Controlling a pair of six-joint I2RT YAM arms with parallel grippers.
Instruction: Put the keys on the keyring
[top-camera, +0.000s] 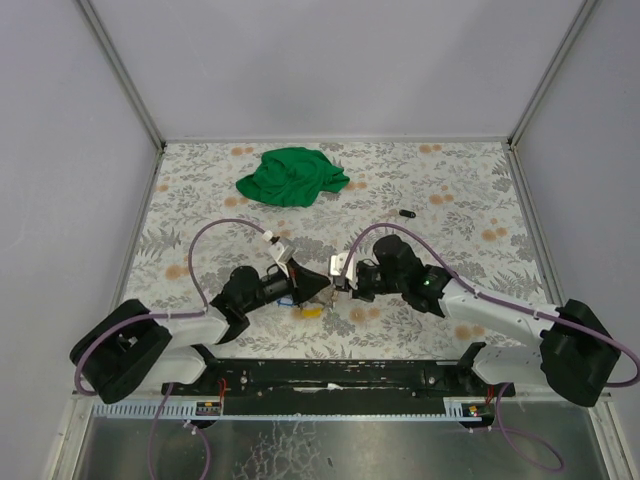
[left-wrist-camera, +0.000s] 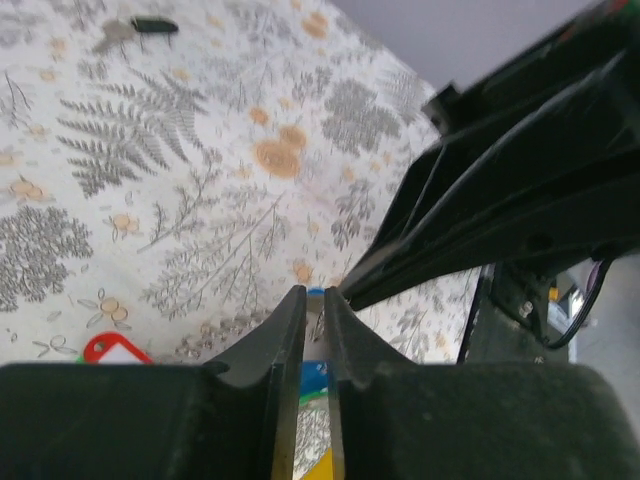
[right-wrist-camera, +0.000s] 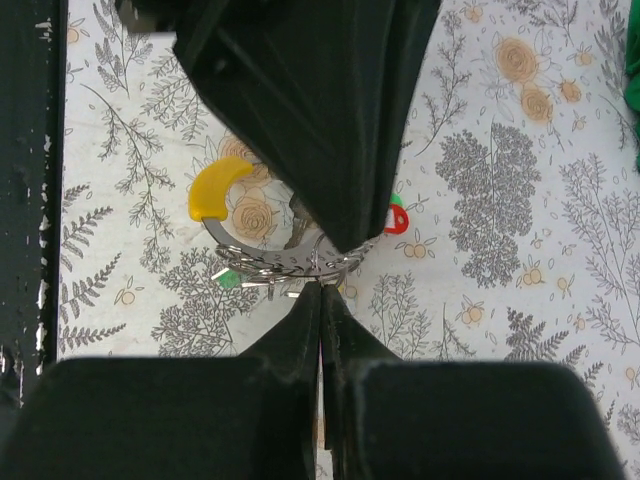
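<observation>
In the right wrist view the keyring (right-wrist-camera: 268, 262), a thin metal loop, hangs just beyond my right gripper (right-wrist-camera: 320, 287), which is shut on its wire. Keys with yellow (right-wrist-camera: 218, 188), green (right-wrist-camera: 228, 277) and red (right-wrist-camera: 396, 219) heads hang around the ring. From above, my left gripper (top-camera: 322, 287) meets my right gripper (top-camera: 343, 283) tip to tip over the yellow key (top-camera: 312, 311). In the left wrist view my left gripper (left-wrist-camera: 315, 296) stands nearly closed, with a blue key head (left-wrist-camera: 315, 378) showing beyond the gap between its fingers. The red key (left-wrist-camera: 113, 349) shows at the lower left.
A crumpled green cloth (top-camera: 292, 177) lies at the back of the flowered tablecloth (top-camera: 470, 190). A small dark object (top-camera: 407, 213) rests to the right of centre and also appears far off in the left wrist view (left-wrist-camera: 154, 25). Grey walls enclose the table.
</observation>
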